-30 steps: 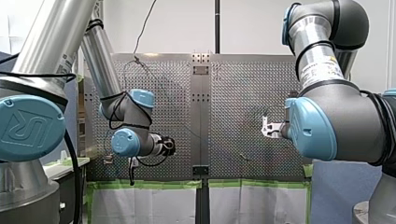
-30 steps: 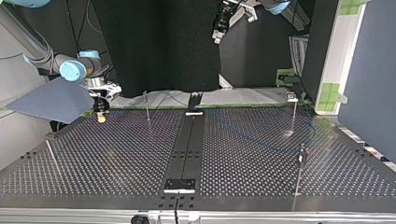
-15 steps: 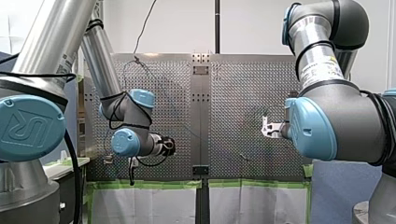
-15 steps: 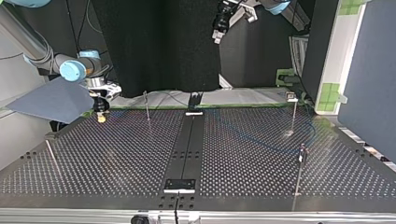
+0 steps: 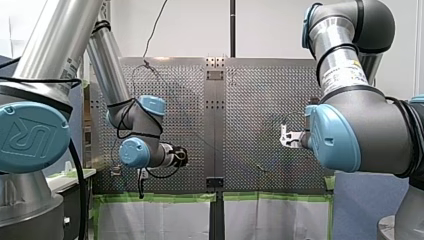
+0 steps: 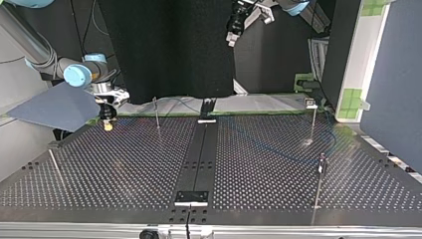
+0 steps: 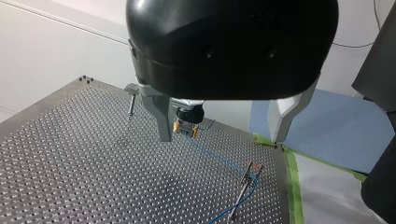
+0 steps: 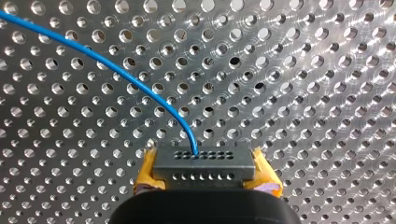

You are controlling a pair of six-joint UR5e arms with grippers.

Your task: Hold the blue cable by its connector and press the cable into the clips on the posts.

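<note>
A grey connector (image 8: 204, 161) sits between the yellow pads of my right gripper (image 8: 205, 179), which is shut on it just above the perforated table (image 8: 303, 93). The blue cable (image 8: 116, 70) leaves the connector and arcs away over the holes. In the top view my right gripper (image 6: 107, 123) hangs low at the table's far left corner. My left gripper (image 7: 223, 134) is open and empty, held high above the table (image 6: 233, 36). Ahead of its fingers the blue cable (image 7: 219, 156) runs from the right gripper to a clip post (image 7: 247, 179).
Thin posts stand on the table in the top view: one near the far left (image 6: 157, 113), two at the right (image 6: 313, 118) (image 6: 321, 180) and one at the near left (image 6: 54, 168). A black rail (image 6: 199, 154) runs down the middle. A blue panel (image 6: 54, 107) lies beside my right arm.
</note>
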